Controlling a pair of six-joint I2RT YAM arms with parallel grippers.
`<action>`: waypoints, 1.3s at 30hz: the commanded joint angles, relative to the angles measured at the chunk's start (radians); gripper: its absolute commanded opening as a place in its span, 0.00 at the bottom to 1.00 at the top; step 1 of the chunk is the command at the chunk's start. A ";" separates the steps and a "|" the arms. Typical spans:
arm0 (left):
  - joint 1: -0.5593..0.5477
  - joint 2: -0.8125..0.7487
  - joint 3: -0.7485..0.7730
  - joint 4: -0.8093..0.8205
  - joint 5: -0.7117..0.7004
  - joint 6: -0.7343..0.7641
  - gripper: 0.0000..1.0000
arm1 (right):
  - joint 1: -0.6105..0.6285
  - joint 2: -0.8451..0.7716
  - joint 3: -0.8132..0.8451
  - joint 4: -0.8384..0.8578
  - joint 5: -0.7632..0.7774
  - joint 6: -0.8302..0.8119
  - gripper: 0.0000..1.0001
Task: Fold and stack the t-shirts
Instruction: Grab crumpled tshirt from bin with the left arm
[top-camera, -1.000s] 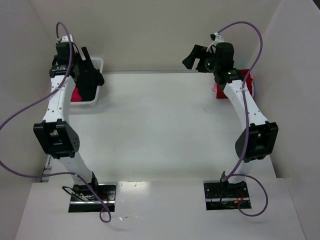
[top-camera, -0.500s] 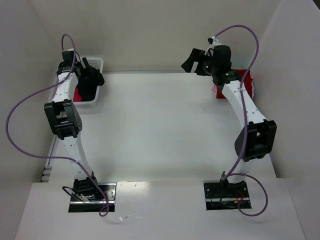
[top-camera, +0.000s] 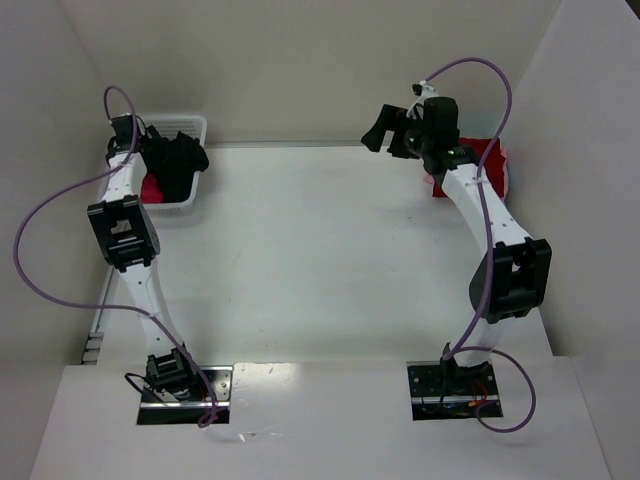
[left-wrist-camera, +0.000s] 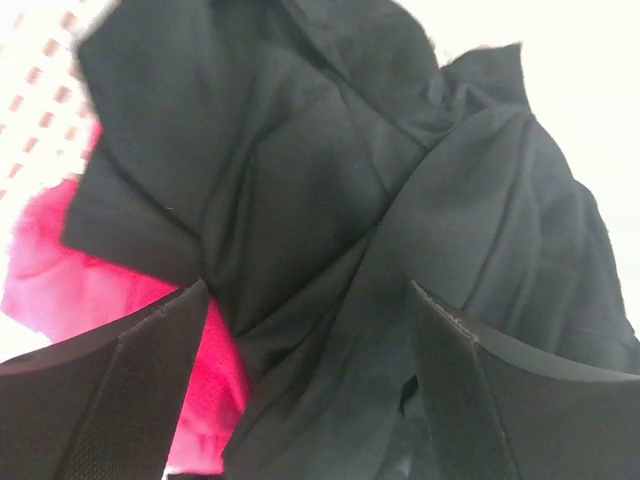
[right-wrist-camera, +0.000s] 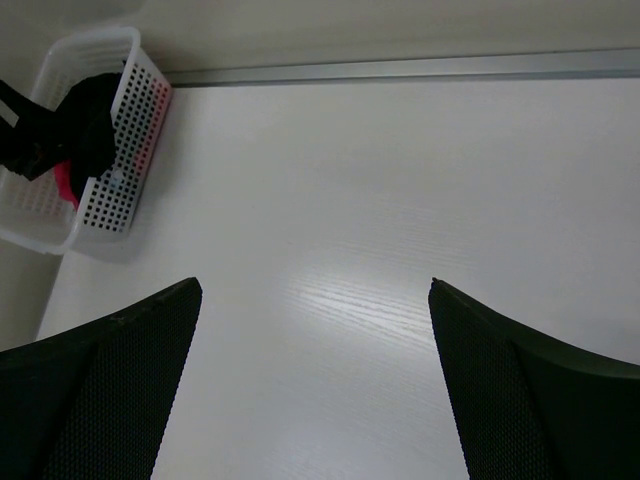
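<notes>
Left arm had folded back toward the far corner and the left gripper had dropped into the basket. Its jaws stood wide, with the black t-shirt bunched between the 2 fingers, unpinched, and the pink t-shirt outside the left finger. Right gripper gaped, empty; the dark red t-shirt lay behind its jaws.
</notes>
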 joint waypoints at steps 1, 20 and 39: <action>-0.012 0.037 0.061 0.027 0.046 -0.023 0.86 | 0.010 -0.011 -0.007 0.028 0.018 -0.010 1.00; -0.012 -0.142 0.005 -0.007 0.098 0.008 0.03 | 0.010 -0.058 -0.062 0.057 0.018 0.017 1.00; -0.033 -0.653 0.263 -0.160 0.576 0.026 0.00 | 0.010 -0.313 -0.206 0.204 -0.080 0.049 1.00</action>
